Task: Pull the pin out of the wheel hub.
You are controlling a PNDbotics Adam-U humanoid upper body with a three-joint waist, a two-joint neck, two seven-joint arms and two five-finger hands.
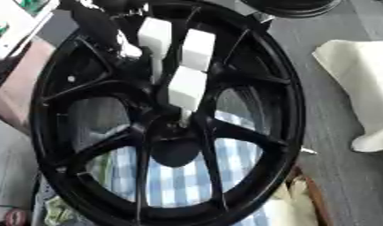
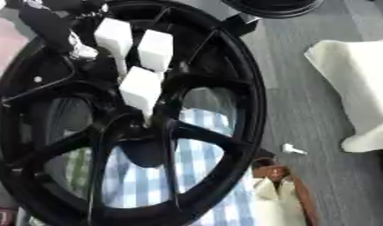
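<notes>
— While the camera looked down, what was the biggest thing?

— One big black wheel (image 1: 167, 114) filled most of the view, with dark spokes going out from its hub (image 1: 173, 132). A blue and white checked cloth (image 1: 179, 176) showed through the gaps. A second dark wheel (image 2: 275, 6) peeked in at the top edge.

— What else lay around?

— One pale cloth (image 2: 353, 84) sat on the grey floor to the right. One small white bit (image 2: 292, 149) lay just beside the big wheel's rim.

— And the hands?

— One hand, the left hand (image 2: 137, 66), came down from the top left. Three white pins showed, and the lowest one pointed down at the hub. Whether the fingers held anything, I could not tell. The pins themselves could be made out at the hub.
</notes>
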